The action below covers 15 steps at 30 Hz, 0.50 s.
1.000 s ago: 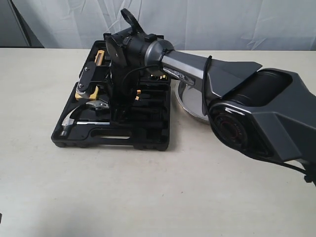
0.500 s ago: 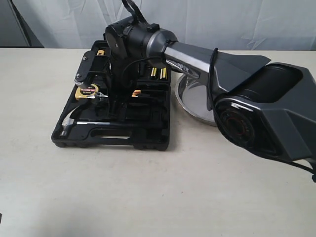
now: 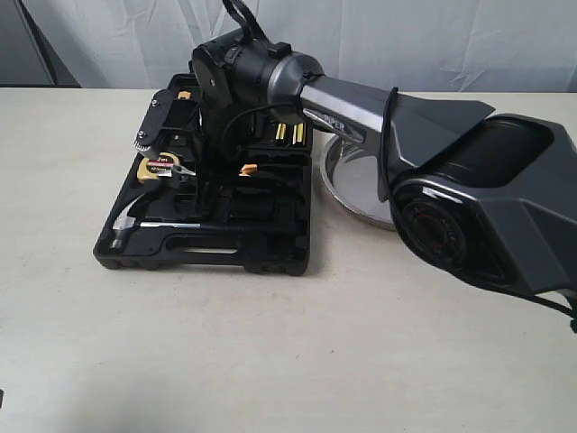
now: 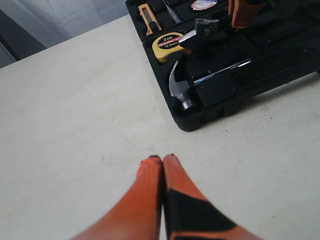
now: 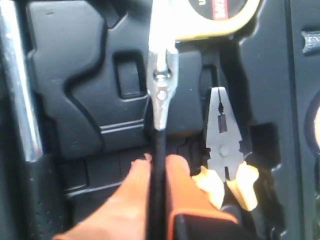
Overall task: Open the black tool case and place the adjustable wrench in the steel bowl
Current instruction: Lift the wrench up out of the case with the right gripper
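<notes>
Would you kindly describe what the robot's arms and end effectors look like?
The right arm has bulky black and dark-grey casing, a silvery-grey forearm tube and a thin black cable. The left end effector and right end effector are orange with black sections.

The right gripper has closed on the wrench handle. The wrench head now stands nearer the tape measure.

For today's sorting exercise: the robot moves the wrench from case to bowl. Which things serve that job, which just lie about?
Job: open black plastic tool case; silver-headed, black-handled adjustable wrench; round shiny steel bowl; right hand, shut on the wrench.
Lying about: black-handled steel hammer; yellow tape measure; grey-jawed pliers.
</notes>
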Each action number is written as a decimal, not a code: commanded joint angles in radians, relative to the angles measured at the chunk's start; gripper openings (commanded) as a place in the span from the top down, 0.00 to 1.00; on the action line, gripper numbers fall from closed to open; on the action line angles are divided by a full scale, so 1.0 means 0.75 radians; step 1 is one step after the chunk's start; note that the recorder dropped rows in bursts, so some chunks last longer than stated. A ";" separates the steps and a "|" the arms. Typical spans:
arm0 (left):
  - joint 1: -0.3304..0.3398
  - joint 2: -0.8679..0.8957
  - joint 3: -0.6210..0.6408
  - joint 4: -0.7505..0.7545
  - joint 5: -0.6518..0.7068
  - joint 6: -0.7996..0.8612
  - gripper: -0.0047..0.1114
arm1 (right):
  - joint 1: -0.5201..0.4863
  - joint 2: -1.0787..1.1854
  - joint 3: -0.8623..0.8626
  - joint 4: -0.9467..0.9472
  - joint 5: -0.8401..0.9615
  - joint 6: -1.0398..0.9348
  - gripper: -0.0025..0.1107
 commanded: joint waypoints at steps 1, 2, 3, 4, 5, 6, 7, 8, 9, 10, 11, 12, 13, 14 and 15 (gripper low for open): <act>-0.014 -0.011 0.007 -0.017 -0.010 -0.004 0.96 | -0.005 -0.041 -0.002 0.000 -0.049 0.052 0.99; -0.014 -0.011 0.007 -0.017 -0.010 -0.004 0.96 | -0.005 -0.045 -0.002 0.000 -0.058 0.057 0.99; -0.014 -0.011 0.007 -0.017 -0.010 -0.004 0.96 | -0.005 -0.047 -0.002 0.000 -0.064 0.068 0.99; -0.014 -0.011 0.007 -0.017 -0.010 -0.004 0.96 | -0.005 -0.053 -0.002 0.000 -0.068 0.080 0.99; -0.014 -0.011 0.007 -0.017 -0.010 -0.004 0.96 | -0.005 -0.055 -0.002 0.000 -0.070 0.086 0.99; -0.014 -0.011 0.007 -0.017 -0.010 -0.004 0.96 | -0.005 -0.059 -0.002 0.000 -0.070 0.086 0.99; -0.014 -0.011 0.007 -0.017 -0.010 -0.004 0.96 | -0.005 -0.059 -0.002 0.000 -0.070 0.092 0.99; -0.014 -0.011 0.007 -0.017 -0.010 -0.004 0.96 | -0.005 -0.065 -0.002 0.000 -0.070 0.100 0.99; -0.014 -0.011 0.007 -0.017 -0.010 -0.004 0.96 | -0.005 -0.065 -0.002 -0.018 -0.067 0.111 0.99; -0.014 -0.011 0.007 -0.017 -0.010 -0.004 0.96 | -0.005 -0.071 -0.002 -0.027 -0.067 0.129 0.99; -0.014 -0.011 0.007 -0.017 -0.010 -0.004 0.96 | -0.005 -0.073 -0.002 -0.033 -0.064 0.137 0.99; -0.014 -0.011 0.007 -0.017 -0.010 -0.004 0.96 | -0.005 -0.080 -0.002 -0.036 -0.058 0.136 0.99; -0.014 -0.011 0.007 -0.017 -0.010 -0.004 0.96 | -0.005 -0.087 -0.002 -0.038 -0.056 0.137 0.99; -0.014 -0.011 0.007 -0.017 -0.010 -0.004 0.96 | -0.005 -0.090 -0.002 -0.038 -0.056 0.143 0.99; -0.014 -0.011 0.007 -0.017 -0.010 -0.004 0.96 | -0.005 -0.100 -0.002 -0.042 -0.059 0.146 0.99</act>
